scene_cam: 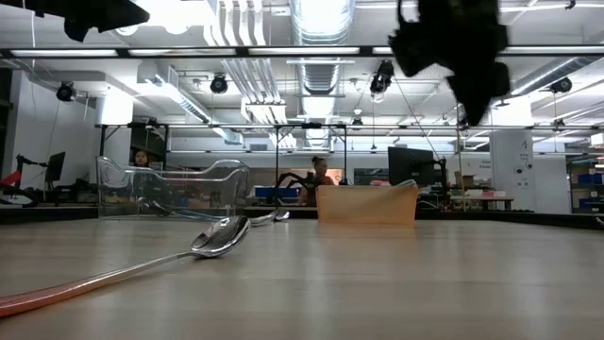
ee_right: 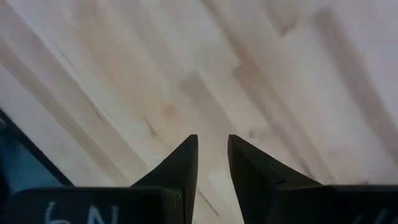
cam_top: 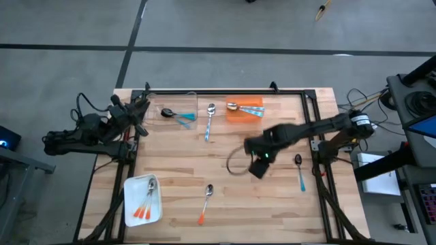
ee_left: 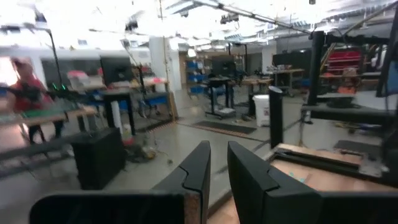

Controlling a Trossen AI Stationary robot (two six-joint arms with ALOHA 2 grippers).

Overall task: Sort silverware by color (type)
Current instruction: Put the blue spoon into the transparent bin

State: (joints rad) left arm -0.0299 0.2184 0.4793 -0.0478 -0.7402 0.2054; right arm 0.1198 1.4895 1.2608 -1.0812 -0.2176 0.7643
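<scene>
My right gripper (cam_top: 257,167) (ee_right: 212,147) hangs part open and empty over bare wood in the middle of the table, fingers pointing down. It also shows dark at the top of the low view (scene_cam: 464,57). My left gripper (cam_top: 142,107) (ee_left: 217,163) waits part open at the far left corner. Loose spoons lie flat on the wood: a light-blue-handled one (cam_top: 209,121), a dark-bowled teal one (cam_top: 300,170) right of my right gripper, and an orange-handled one (cam_top: 206,203) (scene_cam: 219,236) near the front edge.
A clear container (cam_top: 178,113) (scene_cam: 175,189) at the far left holds a dark teal spoon. An orange tray (cam_top: 245,107) (scene_cam: 366,203) at the far middle holds light-blue-handled spoons. A white tray (cam_top: 143,199) at the near left holds orange-handled spoons. A black frame (cam_top: 310,102) edges the table.
</scene>
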